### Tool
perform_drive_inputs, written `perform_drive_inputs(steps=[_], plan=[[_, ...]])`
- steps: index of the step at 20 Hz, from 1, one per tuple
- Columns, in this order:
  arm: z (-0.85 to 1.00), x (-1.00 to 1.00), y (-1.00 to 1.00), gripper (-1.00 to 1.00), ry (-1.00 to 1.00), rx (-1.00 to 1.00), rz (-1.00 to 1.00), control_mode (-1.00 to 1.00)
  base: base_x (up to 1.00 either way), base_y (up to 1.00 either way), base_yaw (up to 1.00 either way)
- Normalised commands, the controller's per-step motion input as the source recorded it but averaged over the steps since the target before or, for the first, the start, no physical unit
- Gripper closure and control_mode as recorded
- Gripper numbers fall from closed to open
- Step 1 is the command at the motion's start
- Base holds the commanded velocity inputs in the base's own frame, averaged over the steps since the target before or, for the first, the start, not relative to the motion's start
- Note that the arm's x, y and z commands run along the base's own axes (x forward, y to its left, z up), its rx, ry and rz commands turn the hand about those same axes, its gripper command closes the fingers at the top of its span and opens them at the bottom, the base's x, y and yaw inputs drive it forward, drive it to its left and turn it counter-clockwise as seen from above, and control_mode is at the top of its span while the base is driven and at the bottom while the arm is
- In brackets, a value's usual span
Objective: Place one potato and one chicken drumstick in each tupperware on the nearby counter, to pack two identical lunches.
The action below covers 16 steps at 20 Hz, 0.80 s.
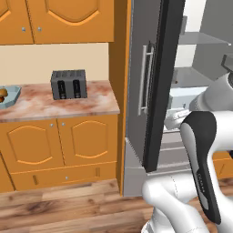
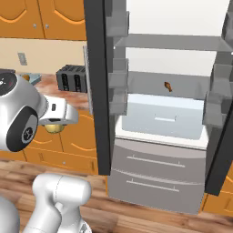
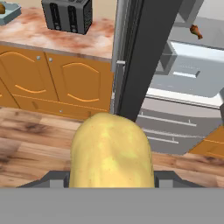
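Left base view: the counter (image 1: 59,107) runs left of the open fridge (image 1: 154,86), with a black toaster (image 1: 68,84) on it and the teal tupperware (image 1: 10,96) at its far left edge, already holding something brown. The arm is folded at the lower right, well apart from that container. The likely trouble is the swing across: the fridge door (image 1: 161,82) stands between arm and counter, and a wide sweep could clip its edge or the toaster.

Right base view: a yellow potato (image 2: 54,128) peeks out below the white hand, in front of the cabinet doors. A drumstick (image 2: 168,86) lies on a fridge shelf (image 2: 168,86), well apart from the hand and yet to be fetched. The grey tray cannot be made out here, so which container this potato should go to is uncertain.

Hand view: the potato (image 3: 110,151) sits between the jaws, which pinch it from both sides, the dark tips barely visible at its flanks. It is rounded and smooth-looking, so a fast swing might let it slip. The tupperware (image 3: 9,11) shows top left, far off.
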Motion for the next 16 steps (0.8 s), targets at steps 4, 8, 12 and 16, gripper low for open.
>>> perform_drive_inputs(steps=[4, 8, 12, 16], plan=[[0.0, 0.0, 0.0, 1.0, 0.0, 0.0, 0.0, 1.0, 0.02, 1.0, -0.07], [0.0, 0.0, 0.0, 1.0, 0.0, 0.0, 0.0, 1.0, 0.11, 1.0, -0.06], [0.0, 0.0, 0.0, 1.0, 0.0, 0.0, 0.0, 1.0, 0.21, 1.0, -0.03], [0.0, 0.0, 0.0, 1.0, 0.0, 0.0, 0.0, 1.0, 0.41, 1.0, -0.01]])
